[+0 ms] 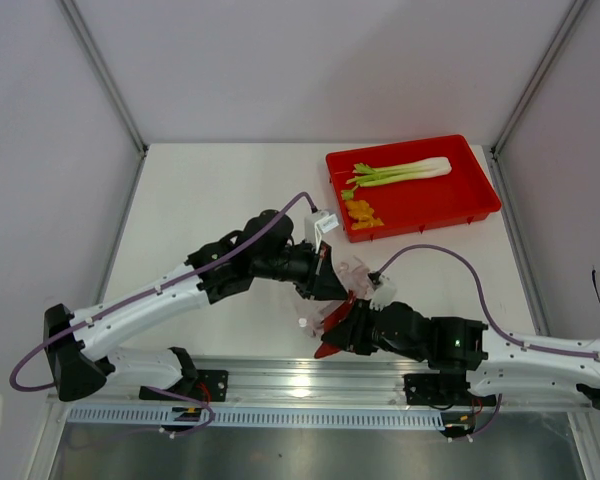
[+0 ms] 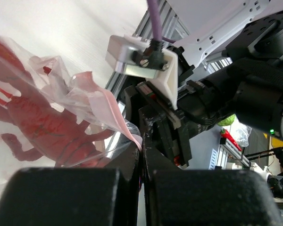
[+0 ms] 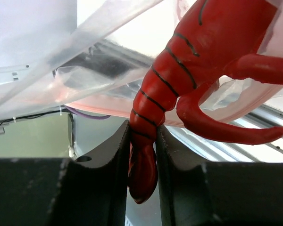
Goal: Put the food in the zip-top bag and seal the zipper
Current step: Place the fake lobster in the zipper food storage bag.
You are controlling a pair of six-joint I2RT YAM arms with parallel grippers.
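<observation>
The clear zip-top bag (image 1: 352,275) hangs between my two grippers at the table's near middle. My left gripper (image 2: 142,143) is shut on the bag's pinkish zipper (image 2: 114,113) edge. My right gripper (image 3: 142,141) is shut on the tail of the dark red spiky piece (image 3: 203,52), a red toy lobster, whose front is inside the bag mouth (image 2: 42,127). In the top view the lobster (image 1: 336,322) pokes out below the bag at my right gripper (image 1: 346,322). The green stalk (image 1: 400,173) and yellow-orange pieces (image 1: 361,213) lie in the red tray.
The red tray (image 1: 467,200) sits at the far right of the white table. An aluminium rail (image 1: 280,375) runs along the near edge. Grey walls close in the left, right and back sides.
</observation>
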